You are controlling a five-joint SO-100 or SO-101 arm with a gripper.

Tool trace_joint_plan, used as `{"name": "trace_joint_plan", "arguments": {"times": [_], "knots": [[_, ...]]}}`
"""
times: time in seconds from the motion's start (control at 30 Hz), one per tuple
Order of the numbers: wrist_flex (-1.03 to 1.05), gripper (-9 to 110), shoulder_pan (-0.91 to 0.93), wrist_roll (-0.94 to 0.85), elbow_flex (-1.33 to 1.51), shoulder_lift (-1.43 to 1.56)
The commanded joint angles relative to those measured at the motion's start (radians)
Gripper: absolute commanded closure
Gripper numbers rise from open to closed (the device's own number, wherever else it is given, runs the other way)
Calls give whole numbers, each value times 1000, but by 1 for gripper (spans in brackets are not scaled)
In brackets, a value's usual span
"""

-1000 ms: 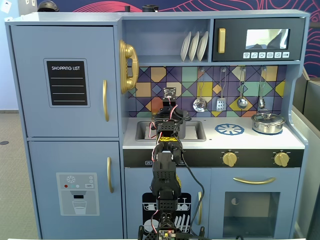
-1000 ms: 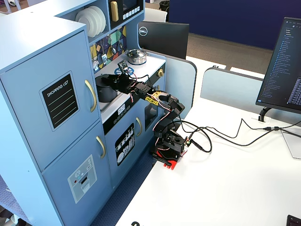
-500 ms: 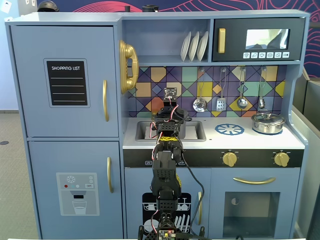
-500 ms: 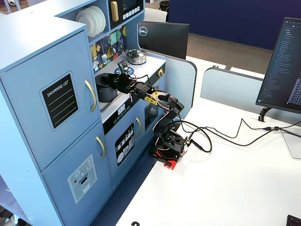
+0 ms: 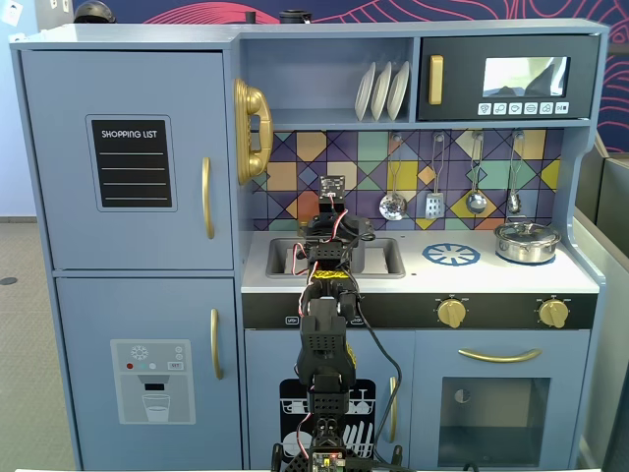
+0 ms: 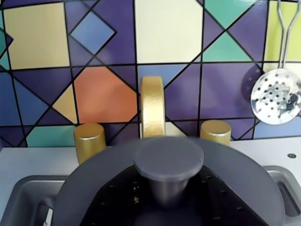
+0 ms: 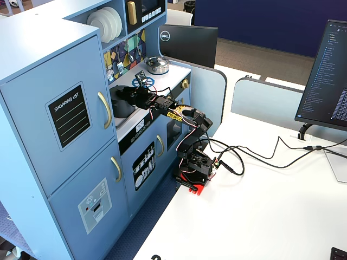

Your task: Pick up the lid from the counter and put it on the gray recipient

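The lid (image 6: 169,162) fills the bottom of the wrist view — its round knob uppermost — just in front of the gold tap (image 6: 153,106) and over the sink (image 6: 28,193). In a fixed view the arm (image 5: 324,334) reaches over the sink, hiding the pot (image 7: 122,103) seen in the other. Whether the fingers are closed on the lid I cannot tell. A steel pot (image 5: 527,241) sits on the counter (image 5: 491,277), right.

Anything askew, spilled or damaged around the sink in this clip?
Nothing stands out. The dark-gray lid fills the wrist view over the sink, in front of the gold faucet. The steel pot sits on the stove, its lid on.
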Motion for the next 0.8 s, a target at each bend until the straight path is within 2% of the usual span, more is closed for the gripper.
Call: {"name": "trace_joint_plan", "arguments": {"times": [0.0,0.07,0.17,0.3,0.6,0.77], "knots": [[0,101,-17,0,-20,44],[-11,101,-17,2,-20,44],[-15,87,12,12,-14,51],[14,74,44,18,-12,66],[44,72,84,29,-5,127],[281,75,-8,81,-6,321]]}}
